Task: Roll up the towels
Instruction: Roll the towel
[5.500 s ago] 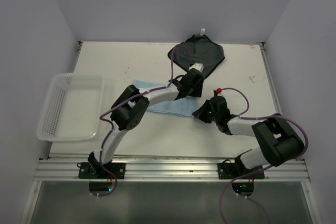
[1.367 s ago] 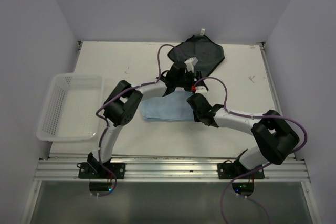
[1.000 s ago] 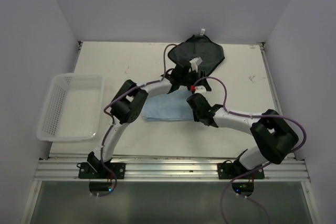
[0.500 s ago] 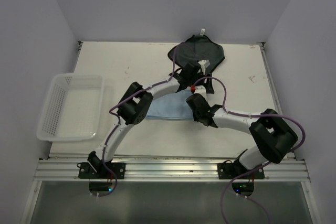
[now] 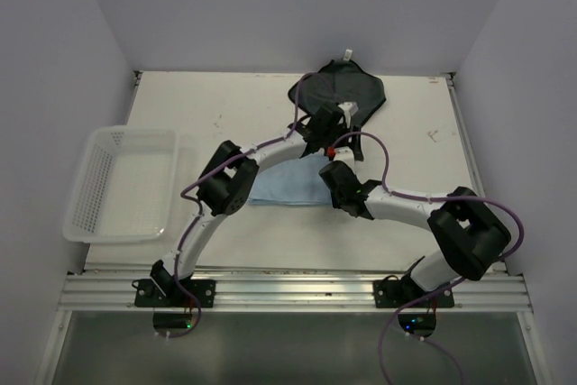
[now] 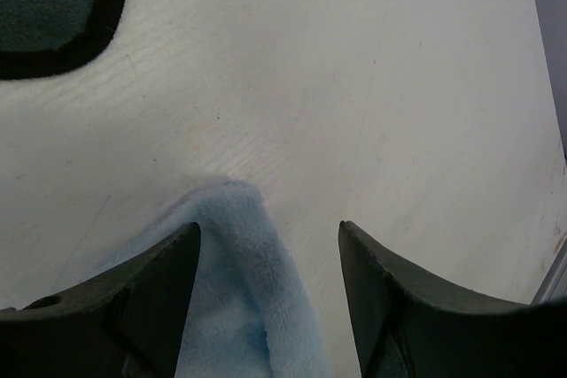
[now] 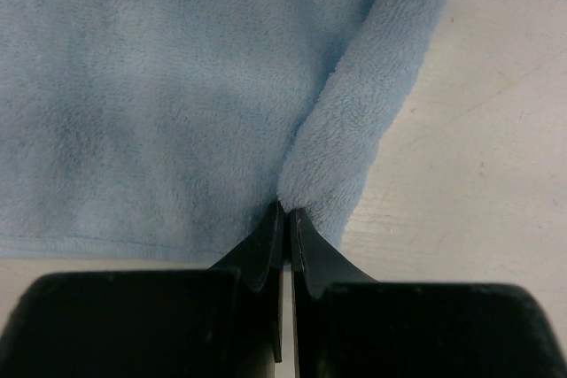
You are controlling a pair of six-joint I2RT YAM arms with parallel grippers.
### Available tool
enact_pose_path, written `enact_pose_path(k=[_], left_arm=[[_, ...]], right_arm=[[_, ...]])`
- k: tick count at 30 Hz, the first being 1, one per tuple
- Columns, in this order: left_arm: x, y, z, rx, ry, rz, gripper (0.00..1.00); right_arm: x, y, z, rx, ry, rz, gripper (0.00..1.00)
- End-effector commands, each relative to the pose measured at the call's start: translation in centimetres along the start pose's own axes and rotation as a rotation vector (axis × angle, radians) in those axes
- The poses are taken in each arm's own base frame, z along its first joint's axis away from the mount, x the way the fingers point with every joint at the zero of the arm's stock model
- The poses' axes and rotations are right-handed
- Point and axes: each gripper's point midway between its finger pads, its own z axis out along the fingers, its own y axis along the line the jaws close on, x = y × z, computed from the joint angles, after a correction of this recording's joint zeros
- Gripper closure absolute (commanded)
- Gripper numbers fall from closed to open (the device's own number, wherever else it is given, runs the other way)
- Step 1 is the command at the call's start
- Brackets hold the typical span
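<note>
The left arm (image 5: 225, 188) runs from the lower left of the top view diagonally up to centre, elbow bent. The left gripper (image 5: 346, 115) points down, its fingers (image 6: 159, 289) spread well apart. The right arm (image 5: 469, 239) folds in from the lower right, forearm low toward centre. The right gripper (image 7: 283, 212) has its jaws pressed together.

Light blue towel (image 5: 284, 188), black towel (image 5: 361, 89)

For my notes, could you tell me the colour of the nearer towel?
The towel is light blue, clearest in the right wrist view.
</note>
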Motion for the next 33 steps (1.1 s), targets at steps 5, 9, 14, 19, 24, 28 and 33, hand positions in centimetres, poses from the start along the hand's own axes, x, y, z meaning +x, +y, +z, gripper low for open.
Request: enact_pose_path(k=[5,9,14,19,24,28,33], left_arm=[[0.7,-0.8,0.7,0.045,0.037,0.034,0.35],[1.8,-0.1,1.5,0.021,0.067,0.043,0.39],[2.9,1.1,2.6,-0.033,0.091,0.061,0.47],[4.1,2.2,3.1,-0.12,0.126,0.108,0.55],[5.5,3.9,3.0,-0.202,0.159,0.147,0.63],[5.7,4.2,2.7,-0.216,0.158,0.152,0.67],[4.6,3.5,2.3,-0.208,0.119,0.152,0.77]], right_arm=[[2.6,-0.7,0.8,0.039,0.079,-0.023,1.0],[2.6,-0.7,0.9,0.042,0.083,-0.023,1.0],[2.6,-0.6,0.8,0.038,0.086,-0.024,1.0],[2.6,-0.7,0.9,0.043,0.088,-0.025,1.0],[2.7,-0.7,1.0,0.045,0.092,-0.028,1.0],[2.6,-0.6,1.0,0.044,0.091,-0.026,1.0],[2.6,-0.8,0.9,0.049,0.085,-0.022,1.0]])
